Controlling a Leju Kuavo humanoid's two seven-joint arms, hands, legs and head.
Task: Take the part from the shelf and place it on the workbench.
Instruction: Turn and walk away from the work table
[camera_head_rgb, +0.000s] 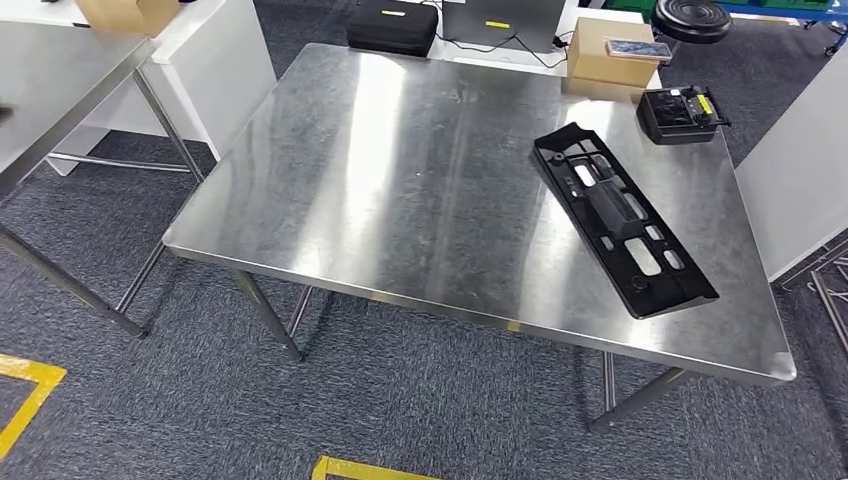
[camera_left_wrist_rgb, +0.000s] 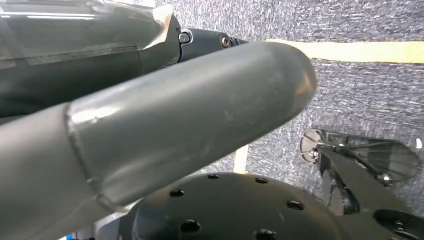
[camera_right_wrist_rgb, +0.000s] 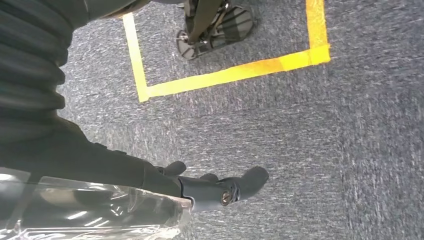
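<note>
Part: the long black plastic part with cut-out slots lies flat on the steel tabletop, toward its right side, set at a slant with one end near the front edge.
Left hand: the left hand hangs over grey carpet, with a thick grey thumb across the wrist view and nothing in its grip; I cannot tell how the fingers lie.
Right hand: the right hand hangs above the carpet with its dark fingers loosely extended, holding nothing.
Floor: yellow tape lines mark the carpet.
Elsewhere on the tabletop: a small black device (yellow detail on it) sits at the far right corner, well apart from the part.
Beyond: a cardboard box and a black case stand behind the far edge.
</note>
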